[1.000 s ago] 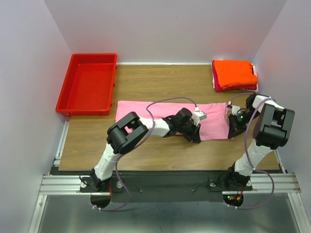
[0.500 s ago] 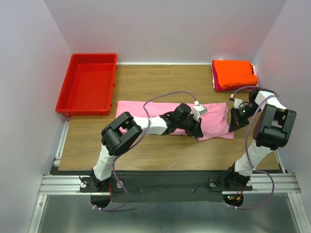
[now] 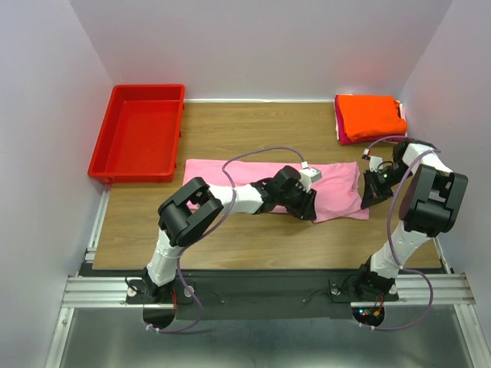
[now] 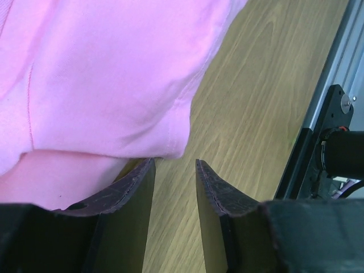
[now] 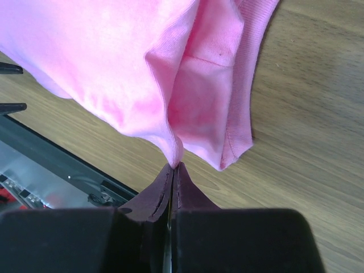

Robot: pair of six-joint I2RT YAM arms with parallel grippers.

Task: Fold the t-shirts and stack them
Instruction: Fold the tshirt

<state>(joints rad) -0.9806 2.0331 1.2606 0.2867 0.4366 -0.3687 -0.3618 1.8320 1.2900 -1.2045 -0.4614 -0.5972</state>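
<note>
The light pink t-shirt [image 3: 253, 178] lies folded in a long strip across the table's middle. My left gripper [image 3: 309, 208] is open at the strip's near edge, with the cloth's folded corner [image 4: 170, 142] just past its fingertips [image 4: 173, 165]. My right gripper [image 3: 370, 198] is shut on a pinch of the pink t-shirt's right end [image 5: 173, 151], which hangs bunched from the fingertips [image 5: 173, 166]. The bright orange t-shirt [image 3: 370, 115] lies folded on the darker pink-red t-shirt [image 3: 350, 139] at the back right.
A red plastic tray [image 3: 138, 132] stands at the back left. White walls close in the table on both sides and behind. A metal rail [image 4: 324, 108] runs along the table's near edge.
My left gripper slid right along the pink t-shirt's near edge, then eased back a little. My right gripper drew the t-shirt's right end outward, spreading it, and now holds still.
</note>
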